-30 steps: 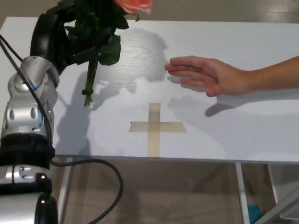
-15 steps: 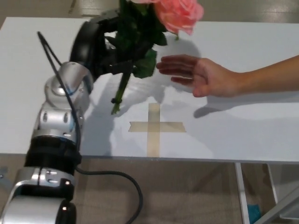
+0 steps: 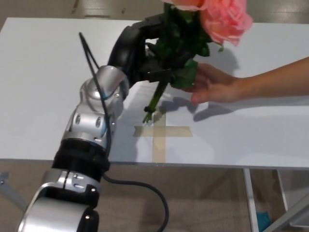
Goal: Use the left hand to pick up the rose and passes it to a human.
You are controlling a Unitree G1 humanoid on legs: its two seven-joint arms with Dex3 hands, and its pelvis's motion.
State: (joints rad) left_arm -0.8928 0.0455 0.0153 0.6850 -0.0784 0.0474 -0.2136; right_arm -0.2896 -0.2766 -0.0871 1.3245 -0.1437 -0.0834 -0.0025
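Observation:
A pink rose (image 3: 226, 17) with dark green leaves and a long stem (image 3: 155, 99) is held upright above the white table (image 3: 43, 82). My left hand (image 3: 147, 53) is shut round the rose among its leaves. A person's open hand (image 3: 215, 84) reaches in from the right, palm up, right beside the leaves and partly hidden behind them. I cannot tell whether it touches the rose. The stem's cut end hangs just above a tape cross (image 3: 160, 131). My right hand does not show.
The table's front edge (image 3: 203, 166) runs across the lower picture, with white legs and brown floor below. A black cable (image 3: 145, 193) loops down from my left arm.
My left arm has swung right with the rose, from the table's left side to the middle. The person's hand has moved left, toward the rose, and the leaves now overlap it.

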